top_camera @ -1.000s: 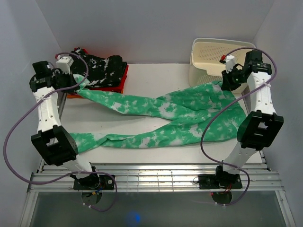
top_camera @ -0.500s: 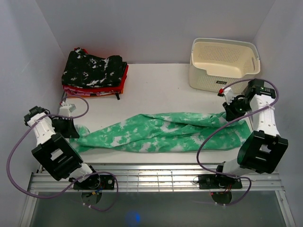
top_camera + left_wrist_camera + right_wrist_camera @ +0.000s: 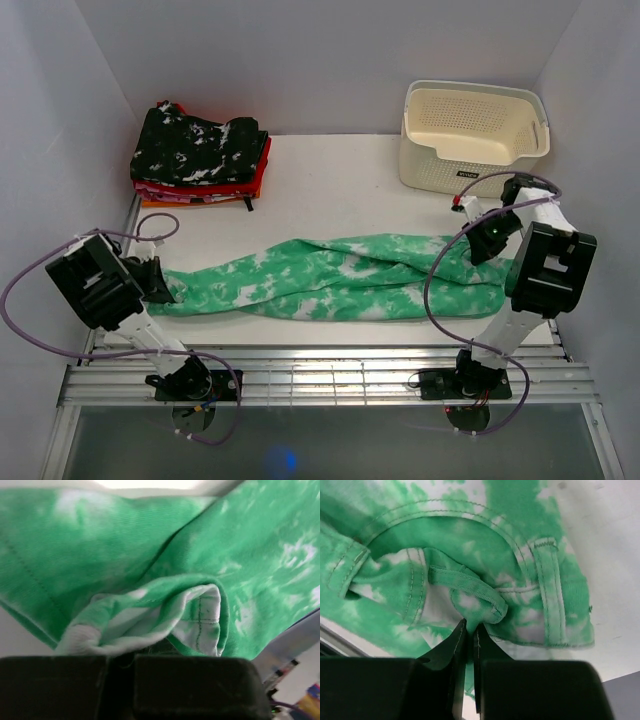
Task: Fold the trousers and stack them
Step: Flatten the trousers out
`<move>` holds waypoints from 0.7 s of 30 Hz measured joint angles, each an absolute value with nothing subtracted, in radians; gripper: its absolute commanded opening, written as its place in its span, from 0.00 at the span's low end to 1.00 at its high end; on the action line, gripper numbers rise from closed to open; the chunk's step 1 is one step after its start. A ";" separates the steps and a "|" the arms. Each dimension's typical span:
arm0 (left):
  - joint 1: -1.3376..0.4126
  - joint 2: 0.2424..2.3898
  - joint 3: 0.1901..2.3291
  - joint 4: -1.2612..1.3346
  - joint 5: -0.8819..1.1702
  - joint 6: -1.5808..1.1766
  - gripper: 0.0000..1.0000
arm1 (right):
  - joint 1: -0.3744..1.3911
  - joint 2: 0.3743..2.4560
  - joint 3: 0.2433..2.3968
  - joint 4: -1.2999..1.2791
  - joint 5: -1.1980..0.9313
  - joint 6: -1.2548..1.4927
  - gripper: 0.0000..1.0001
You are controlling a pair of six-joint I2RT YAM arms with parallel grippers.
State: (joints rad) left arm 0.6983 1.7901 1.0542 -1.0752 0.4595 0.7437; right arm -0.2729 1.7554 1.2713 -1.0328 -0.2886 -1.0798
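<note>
One white table [image 3: 330, 190], green trousers [image 3: 330, 280], grey walls [image 3: 330, 50]

a plain pale booth around a white worktop [image 3: 330, 190]
we see a bare back wall [image 3: 320, 60], a left wall [image 3: 50, 120] and a right wall [image 3: 600, 120], all pale grey and evenly lit. a slatted metal rail frame [image 3: 330, 375] runs along the near edge; below it lies a dull grey floor [image 3: 400, 445] with a small blue glint [image 3: 283, 461].
</note>
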 measured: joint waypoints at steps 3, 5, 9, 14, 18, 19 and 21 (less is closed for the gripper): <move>0.672 1.887 1.167 -1.091 0.484 0.648 0.00 | -0.255 1.859 1.382 -1.015 -0.283 -1.021 0.08; 0.645 1.941 1.247 -1.090 0.500 0.584 0.00 | -0.234 1.938 1.485 -0.992 -0.279 -0.976 0.08; 0.579 2.024 1.428 -1.017 0.521 0.487 0.00 | -0.186 2.065 1.740 -0.997 -0.283 -0.891 0.08; 0.539 2.103 1.757 -0.963 0.554 0.415 0.00 | -0.163 2.133 2.122 -1.024 -0.310 -0.834 0.08; 0.556 2.093 1.980 -0.995 0.628 0.395 0.00 | -0.184 2.035 2.160 -1.047 -0.387 -0.839 0.08; 0.569 2.078 2.008 -1.003 0.656 0.397 0.00 | -0.196 1.995 2.142 -1.053 -0.413 -0.846 0.08; 0.602 2.038 2.015 -1.026 0.696 0.415 0.00 | -0.247 1.877 2.056 -1.055 -0.471 -0.876 0.08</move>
